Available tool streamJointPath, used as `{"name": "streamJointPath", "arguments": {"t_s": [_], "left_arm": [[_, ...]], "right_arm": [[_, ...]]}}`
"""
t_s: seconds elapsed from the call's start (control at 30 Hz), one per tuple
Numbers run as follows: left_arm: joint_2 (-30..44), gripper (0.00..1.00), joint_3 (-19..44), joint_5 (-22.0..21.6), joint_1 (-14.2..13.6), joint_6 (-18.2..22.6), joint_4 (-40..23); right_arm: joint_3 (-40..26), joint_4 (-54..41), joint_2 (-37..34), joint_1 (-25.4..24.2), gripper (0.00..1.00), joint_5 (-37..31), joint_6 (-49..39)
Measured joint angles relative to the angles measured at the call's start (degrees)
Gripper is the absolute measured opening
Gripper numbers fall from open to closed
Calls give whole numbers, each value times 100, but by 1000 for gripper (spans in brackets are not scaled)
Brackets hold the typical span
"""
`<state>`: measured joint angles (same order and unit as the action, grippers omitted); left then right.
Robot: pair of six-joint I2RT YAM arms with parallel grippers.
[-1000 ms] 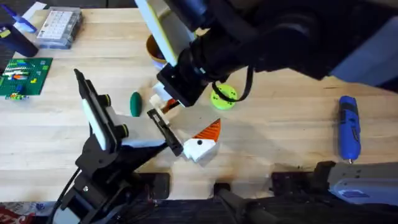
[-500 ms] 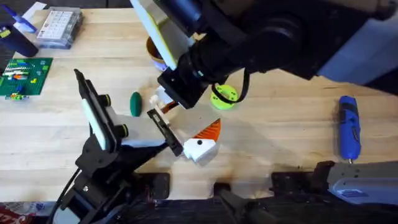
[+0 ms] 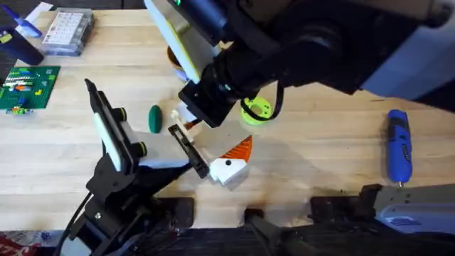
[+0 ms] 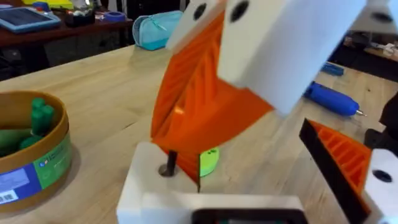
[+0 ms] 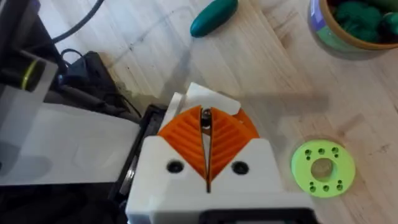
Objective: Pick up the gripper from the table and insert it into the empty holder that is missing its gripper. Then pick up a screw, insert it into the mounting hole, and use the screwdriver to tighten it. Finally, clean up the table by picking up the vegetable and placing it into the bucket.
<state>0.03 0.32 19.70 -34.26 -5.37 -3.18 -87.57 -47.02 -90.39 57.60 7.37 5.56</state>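
The right gripper (image 5: 207, 146), pads pressed together on a thin dark screw (image 5: 205, 119), hangs directly above the white holder (image 5: 205, 98); left gripper's (image 3: 186, 148) opening: cannot tell.

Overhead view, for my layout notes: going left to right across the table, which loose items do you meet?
Green brick board → clear parts box → vegetable → lime green disc → screwdriver.
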Motion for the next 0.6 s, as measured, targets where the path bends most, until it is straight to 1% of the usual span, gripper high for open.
{"name": "streamJointPath", "arguments": {"t_s": [0.47, 0.6], "left_arm": [[1, 990, 0, -20, 0, -48, -4], [2, 990, 0, -19, 0, -45, -2]], "right_arm": [[0, -18, -199, -2, 6, -9, 0], [0, -22, -199, 0, 6, -154, -1]]}}
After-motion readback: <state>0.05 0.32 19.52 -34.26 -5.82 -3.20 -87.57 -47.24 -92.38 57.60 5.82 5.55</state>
